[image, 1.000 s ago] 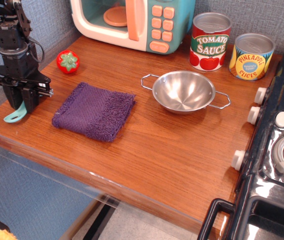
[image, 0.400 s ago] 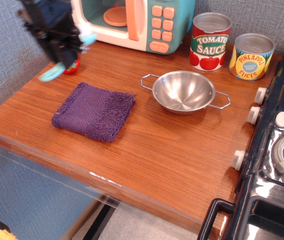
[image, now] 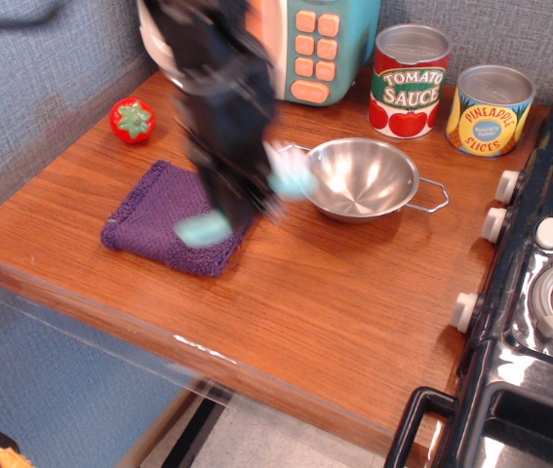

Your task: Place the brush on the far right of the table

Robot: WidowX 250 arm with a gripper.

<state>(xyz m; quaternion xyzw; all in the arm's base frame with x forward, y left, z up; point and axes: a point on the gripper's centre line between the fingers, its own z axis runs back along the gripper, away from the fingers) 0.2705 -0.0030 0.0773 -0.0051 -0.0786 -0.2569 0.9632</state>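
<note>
My gripper (image: 237, 200) is blurred by motion above the middle of the brown wood table (image: 335, 292), over the right edge of a purple cloth (image: 154, 219). It is shut on the light-teal brush (image: 291, 178). The brush head sticks out to the right near the bowl's left handle, and the handle end (image: 203, 230) hangs out at the lower left. The brush is held in the air, clear of the table.
A steel bowl (image: 359, 177) sits right of the gripper. A tomato sauce can (image: 409, 81) and a pineapple can (image: 491, 110) stand at the back. A toy microwave (image: 305, 44) is behind the arm. A red strawberry toy (image: 132, 119) lies at left. A black toy stove (image: 539, 283) fills the right side.
The gripper lifted the brush from the table's left edge, rose toward the back left, then swept right to above the cloth's right edge beside the bowl.
</note>
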